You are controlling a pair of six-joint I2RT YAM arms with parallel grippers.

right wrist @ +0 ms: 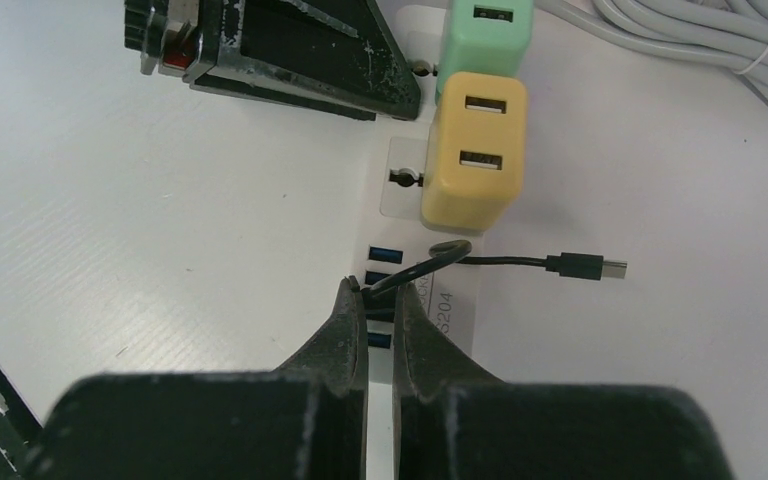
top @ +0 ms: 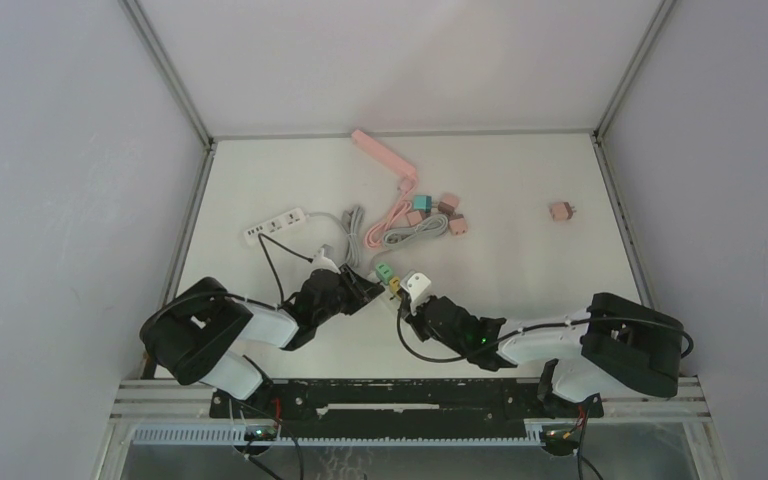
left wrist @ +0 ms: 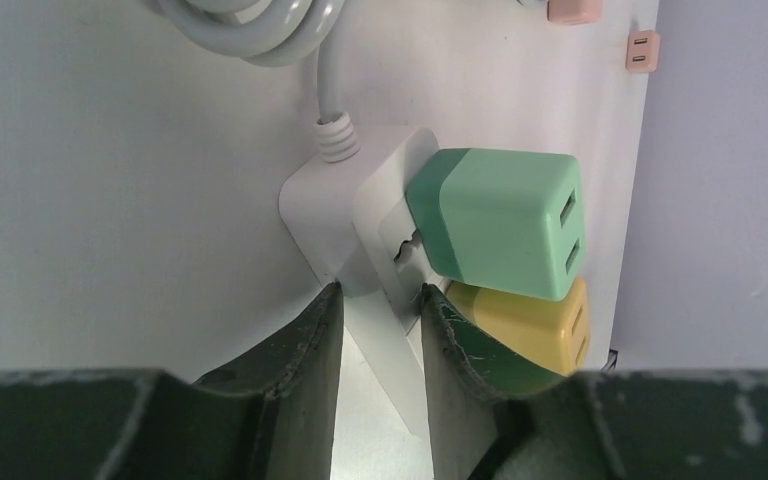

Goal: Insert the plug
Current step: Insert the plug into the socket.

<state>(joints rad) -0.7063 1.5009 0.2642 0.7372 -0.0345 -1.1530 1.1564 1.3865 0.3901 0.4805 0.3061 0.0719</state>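
Plug's thin black cable (right wrist: 505,262) is pinched by right pincer (right wrist: 380,292); left pincer (left wrist: 380,296) clasps strip (left wrist: 312,200).

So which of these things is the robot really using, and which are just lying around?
In the job:
white power strip, gripped by the left gripper
black cable, pinched by the right gripper

Just lying about:
pink power strip
lone pink adapter
grey cable bundle
second white strip
teal adapter
green adapter and yellow adapter, already plugged in

power strips (top: 275,225): 3 | plugged chargers (left wrist: 500,225): 2 | black USB cable (right wrist: 520,263): 1
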